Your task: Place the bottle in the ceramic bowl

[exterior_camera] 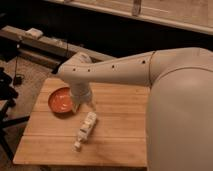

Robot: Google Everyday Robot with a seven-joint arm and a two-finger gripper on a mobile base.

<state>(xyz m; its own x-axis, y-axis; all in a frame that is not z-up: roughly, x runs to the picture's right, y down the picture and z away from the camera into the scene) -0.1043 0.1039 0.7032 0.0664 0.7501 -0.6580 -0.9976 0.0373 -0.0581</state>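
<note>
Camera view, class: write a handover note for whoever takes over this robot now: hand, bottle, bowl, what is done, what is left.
Hand: over the table, between the ceramic bowl and the bottle, not on the bottle.
Bottle: lying on the table beside the bowl.
Ceramic bowl: upright, empty.
Done: nothing placed.
Left: grasp the bottle, set it in the bowl.

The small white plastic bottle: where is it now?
The small white plastic bottle lies on its side on the wooden table, lower right of the orange-red ceramic bowl, just below the tool in the camera view.
</note>
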